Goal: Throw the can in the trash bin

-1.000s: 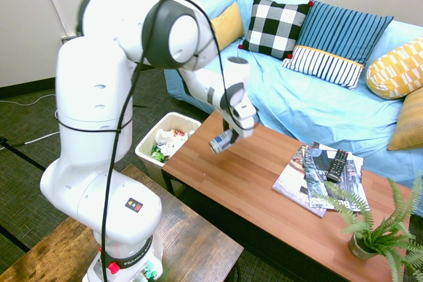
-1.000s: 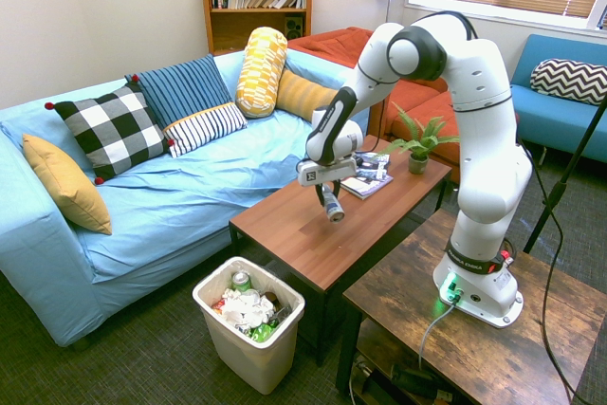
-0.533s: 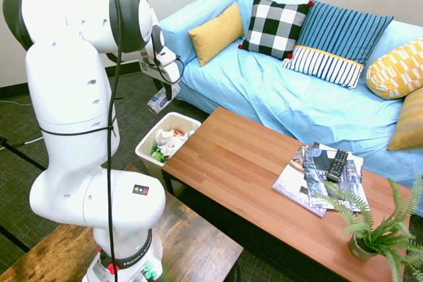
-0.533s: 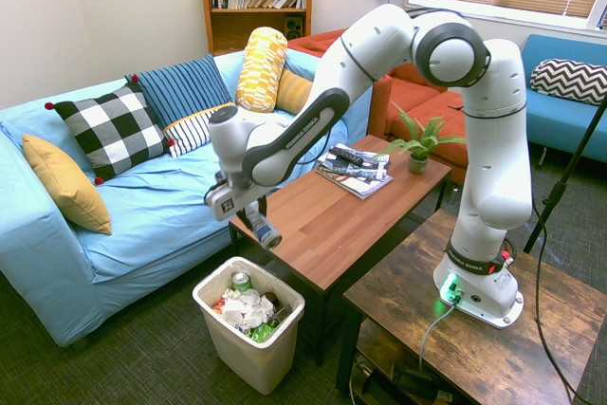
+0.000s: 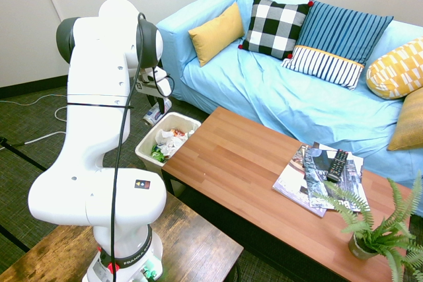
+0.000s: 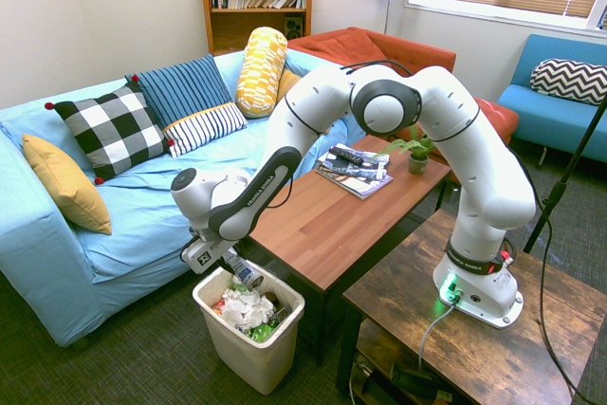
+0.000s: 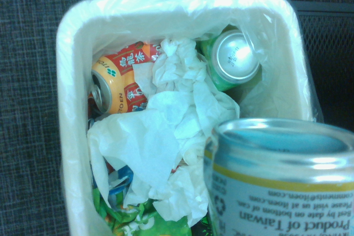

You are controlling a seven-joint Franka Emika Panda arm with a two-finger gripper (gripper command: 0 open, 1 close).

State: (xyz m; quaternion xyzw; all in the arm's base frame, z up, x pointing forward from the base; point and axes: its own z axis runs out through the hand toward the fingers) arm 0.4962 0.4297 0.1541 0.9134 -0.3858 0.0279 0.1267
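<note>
- Second exterior view: white arm's gripper (image 6: pixel 234 266) hangs just above the open top of the small white rectangular plastic trash bin (image 6: pixel 281 345) on the floor, beside the wooden surface's (image 6: pixel 322 225) end.
- Fingers: clamped on the small silver-white metal can (image 6: pixel 246 274), tilted, over the bin's rim.
- Bin contents, wrist view: crumpled white paper (image 7: pixel 166 131), an orange-red can (image 7: pixel 113 84), a green can (image 7: pixel 232 59).
- Step, judged: release. Next move calls for parting the fingers so the can drops inside.

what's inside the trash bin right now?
The trash bin holds crumpled white paper, an orange-red can, a green can and green scraps. The held can hangs above, in the end effector, hiding one corner. Anything under the paper is covered.
</note>
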